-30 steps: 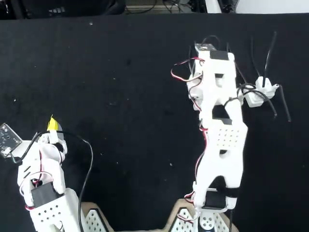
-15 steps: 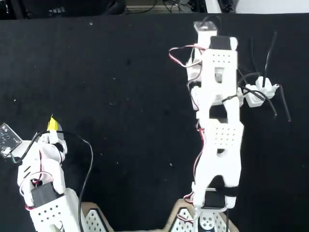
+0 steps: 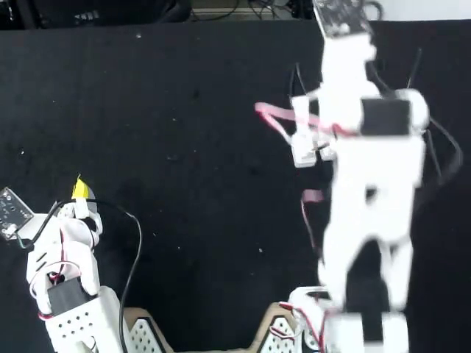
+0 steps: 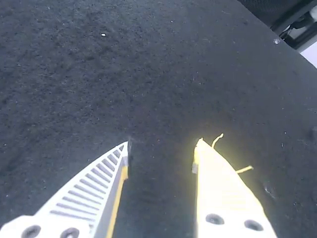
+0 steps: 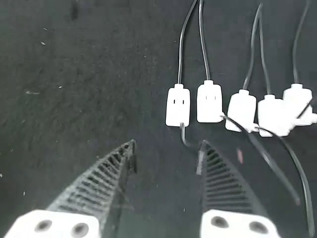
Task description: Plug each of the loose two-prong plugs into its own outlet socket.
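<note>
Right gripper (image 5: 167, 145) spread, empty, just short of white socket row (image 5: 208, 103). Black cord (image 5: 267, 153) crosses the row; pieces at one end blurred. Left gripper (image 4: 161, 144) spread, empty.

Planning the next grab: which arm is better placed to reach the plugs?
Right: the right gripper, open, faces the row of white plugs and sockets close by; the left gripper hangs over black cloth.

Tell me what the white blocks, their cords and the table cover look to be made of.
White blocks: likely moulded plastic, smooth, with crisp edges and two slots on one face.
Cords: thin and black, probably rubber or vinyl sheathed, since they bend loosely.
Table cover: looks like matte black felt or carpet-like fabric, grainy and speckled with lint.
</note>
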You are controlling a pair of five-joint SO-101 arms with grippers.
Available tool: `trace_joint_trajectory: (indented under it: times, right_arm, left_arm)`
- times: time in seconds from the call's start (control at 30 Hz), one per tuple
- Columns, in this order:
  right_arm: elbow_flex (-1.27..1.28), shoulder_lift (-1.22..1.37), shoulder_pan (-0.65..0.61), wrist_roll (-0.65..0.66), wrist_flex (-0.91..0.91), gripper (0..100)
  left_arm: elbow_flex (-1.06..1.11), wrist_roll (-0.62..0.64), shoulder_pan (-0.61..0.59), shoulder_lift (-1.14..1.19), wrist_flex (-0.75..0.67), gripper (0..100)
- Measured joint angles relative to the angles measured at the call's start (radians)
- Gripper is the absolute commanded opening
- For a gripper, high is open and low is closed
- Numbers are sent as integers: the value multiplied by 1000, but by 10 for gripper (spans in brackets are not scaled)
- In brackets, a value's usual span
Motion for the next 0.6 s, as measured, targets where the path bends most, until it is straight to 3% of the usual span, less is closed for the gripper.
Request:
trace_joint_trajectory:
  times: [0.07, 0.33, 0.5, 0.6]
  right_arm:
    - [94, -137, 0, 0, 0, 10]
    - [543, -555, -5, 2, -161, 39]
    - [868, -755, -3, 2, -290, 39]
    - [1030, -899, -3, -3, -338, 39]
  left_arm:
    - [0, 0, 0, 0, 0, 213]
    - [0, -6, 0, 0, 0, 205]
    - [-3, -89, 2, 0, 5, 44]
    - [-46, -107, 18, 0, 52, 34]
